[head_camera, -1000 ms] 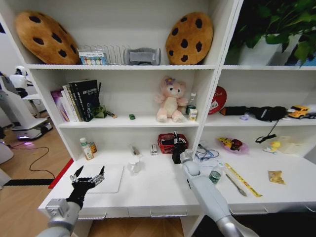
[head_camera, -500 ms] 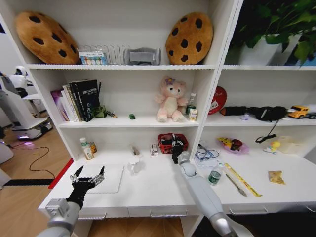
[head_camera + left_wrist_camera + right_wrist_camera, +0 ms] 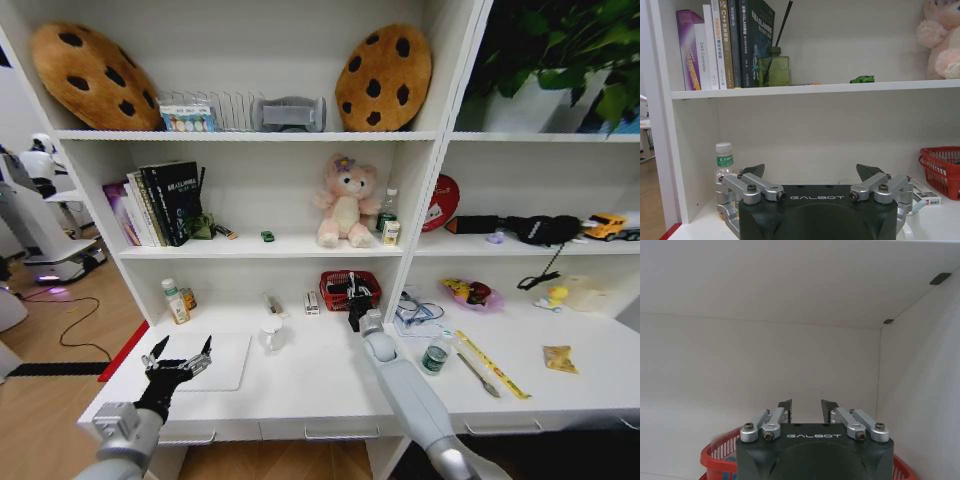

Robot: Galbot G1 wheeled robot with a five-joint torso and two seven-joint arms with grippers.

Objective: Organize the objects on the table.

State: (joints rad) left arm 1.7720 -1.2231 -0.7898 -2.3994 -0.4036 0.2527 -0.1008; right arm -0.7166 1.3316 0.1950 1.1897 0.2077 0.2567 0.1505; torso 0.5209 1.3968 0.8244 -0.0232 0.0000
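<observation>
- While the right gripper [image 3: 354,297] hangs above the red basket [image 3: 349,290], fingers parted and empty, descending could snag its rim.
- Left gripper [image 3: 180,354], spread wide, idles over the table [image 3: 320,385].

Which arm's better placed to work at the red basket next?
Right. The right gripper is extended to the red basket at the back of the desk, jaws open. The left gripper hovers open over the desk's front left, far off.

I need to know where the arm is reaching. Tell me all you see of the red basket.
The red basket is a small, plastic-looking tub with latticed walls and a rolled rim. It stands upright on the white desk, against the shelf unit's back wall. Dark items lie inside. The right gripper hangs at its rim, fingers slightly apart.
</observation>
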